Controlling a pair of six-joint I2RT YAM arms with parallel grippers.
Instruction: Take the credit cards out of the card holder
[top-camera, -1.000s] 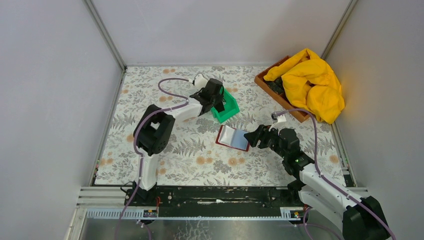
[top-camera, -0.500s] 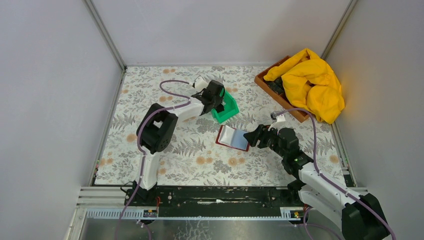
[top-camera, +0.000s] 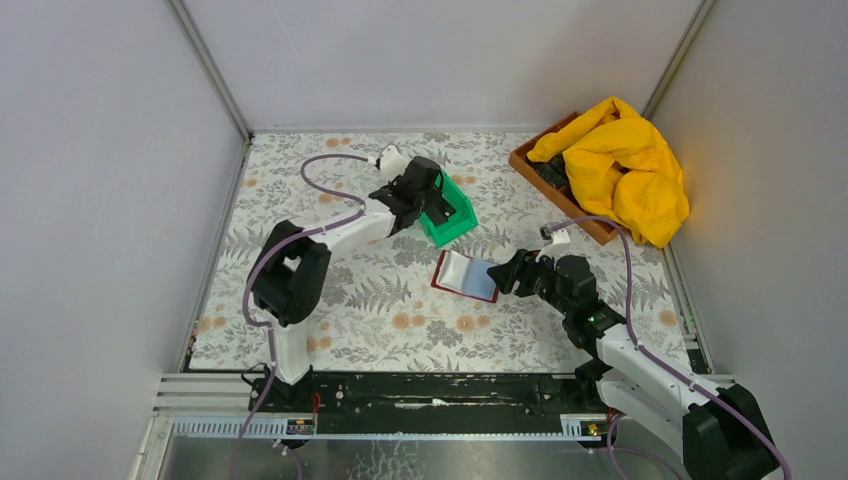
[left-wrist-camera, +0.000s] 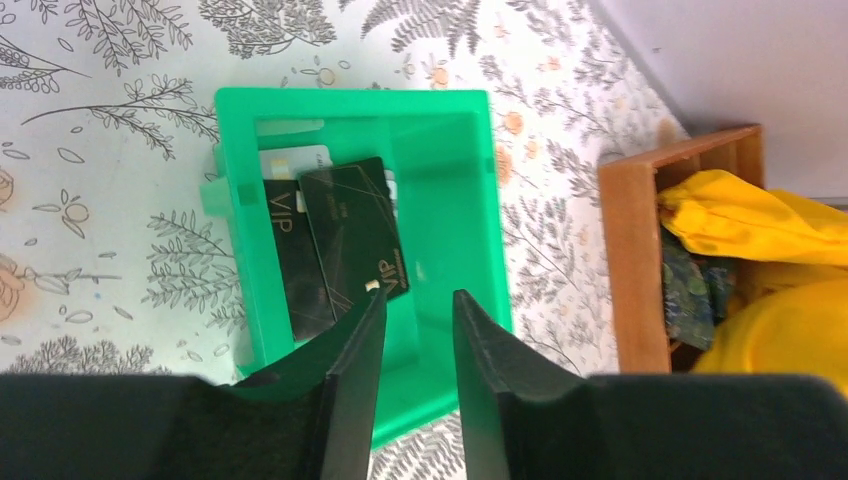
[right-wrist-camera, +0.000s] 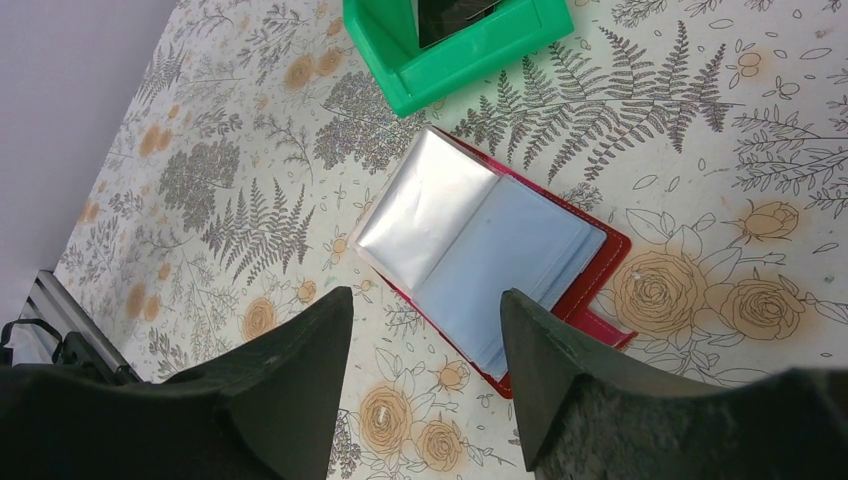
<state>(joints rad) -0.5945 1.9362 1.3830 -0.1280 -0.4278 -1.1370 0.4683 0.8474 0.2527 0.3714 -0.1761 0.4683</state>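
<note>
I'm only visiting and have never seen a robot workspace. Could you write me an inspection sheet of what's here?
Surface: floral tablecloth, flat, no spills seen.
Job's things: card holder lies open, sleeves up; credit cards, mostly black, lie in the green bin.
Clutter: wooden tray holding a yellow cloth, far right corner.
Grippers: left gripper open, empty, over the bin; right gripper open, empty, over the card holder.
Cables: purple cables loop along both arms.
Surroundings: plain grey walls on three sides.
</note>
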